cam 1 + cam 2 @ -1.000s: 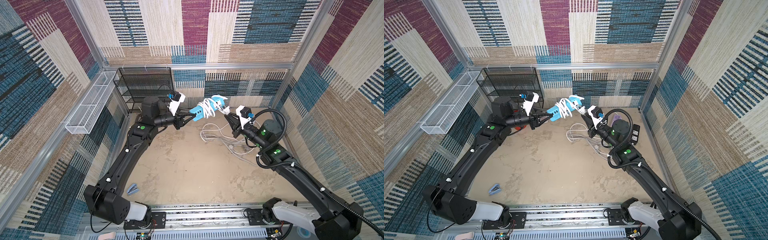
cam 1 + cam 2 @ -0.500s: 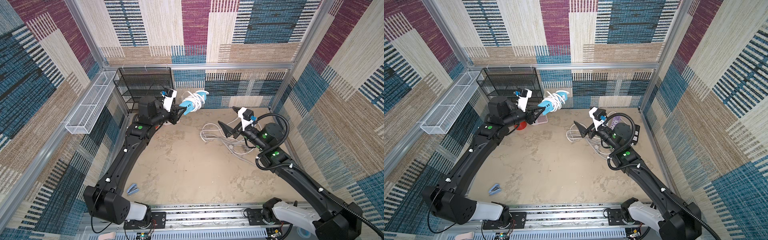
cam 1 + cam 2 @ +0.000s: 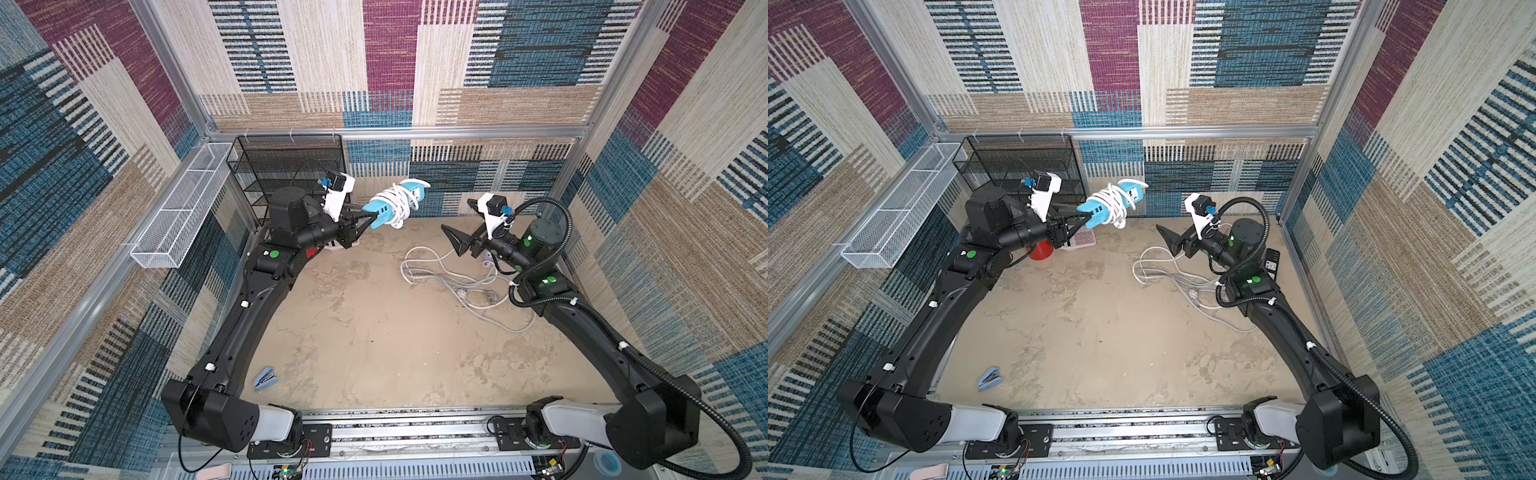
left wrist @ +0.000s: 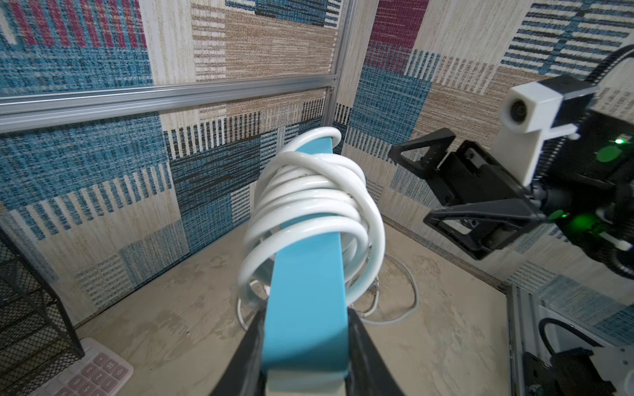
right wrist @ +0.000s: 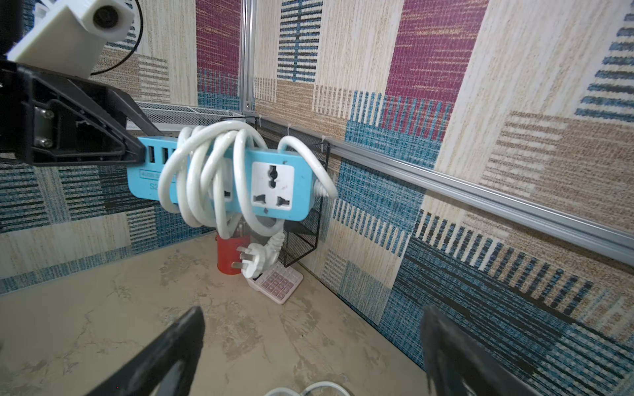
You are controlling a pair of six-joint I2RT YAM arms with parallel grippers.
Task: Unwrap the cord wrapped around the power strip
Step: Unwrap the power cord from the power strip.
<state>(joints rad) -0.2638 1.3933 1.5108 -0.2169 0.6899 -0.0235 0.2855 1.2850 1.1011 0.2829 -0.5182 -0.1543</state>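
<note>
Left claw (image 3: pixel 361 214) clamps the light, rigid power strip (image 5: pixel 272 187), aloft at the counter's twelve o'clock. Right claw (image 3: pixel 456 215) gapes, empty. Cord (image 4: pixel 308 205) looks springy and slick; best hold is the dangling plug (image 5: pixel 255 262).

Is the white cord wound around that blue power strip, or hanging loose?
Wound. Several loops of the cord circle the power strip; only the plug dangles below it.
</note>
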